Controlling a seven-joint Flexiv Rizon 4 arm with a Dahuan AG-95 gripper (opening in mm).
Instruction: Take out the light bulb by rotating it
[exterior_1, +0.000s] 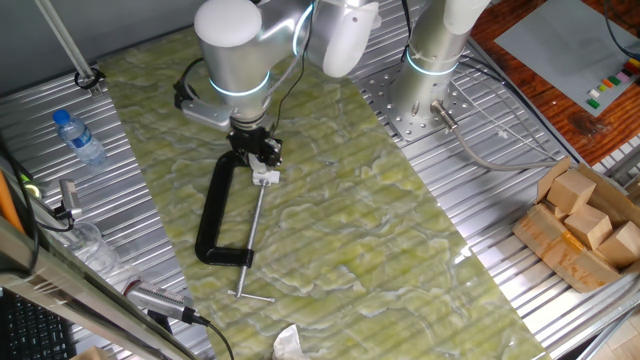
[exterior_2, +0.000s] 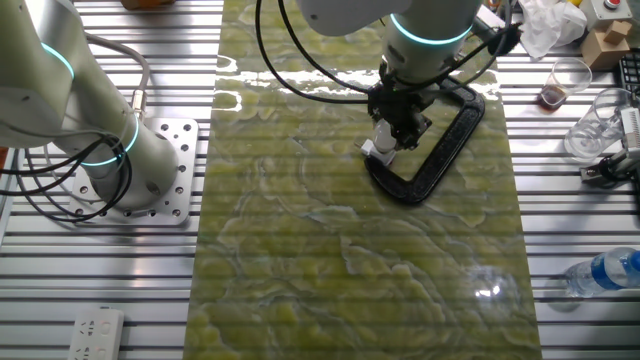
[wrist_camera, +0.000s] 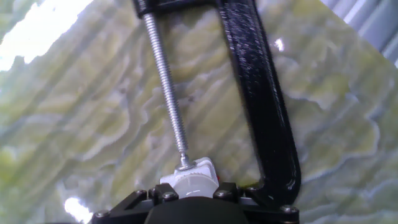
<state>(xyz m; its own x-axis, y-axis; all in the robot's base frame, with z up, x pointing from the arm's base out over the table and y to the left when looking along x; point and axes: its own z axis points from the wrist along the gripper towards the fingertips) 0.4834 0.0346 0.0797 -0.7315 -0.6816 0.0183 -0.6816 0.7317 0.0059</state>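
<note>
My pincer (exterior_1: 262, 160) hangs low over the green marbled mat (exterior_1: 330, 230) that covers the middle of the tabletop (exterior_1: 480, 200), right at the jaw end of the black C-clamp (exterior_1: 215, 215). In the hand view, the light bulb (wrist_camera: 193, 183) sits directly under my fingers, a white rounded shape with the small white socket piece (wrist_camera: 200, 167) just beyond it, pressed against the tip of the clamp's threaded screw (wrist_camera: 166, 84). My fingers appear to sit on either side of the bulb, but the black finger mounts hide the contact, so I cannot tell whether I am pinching it or merely straddling it. From the other fixed view the bulb shows as a white patch (exterior_2: 384, 137) just below my pincer, inside the clamp's curve. A clear bottle with a blue cap (exterior_1: 78, 136) stands on the metal slats well away from me.
</note>
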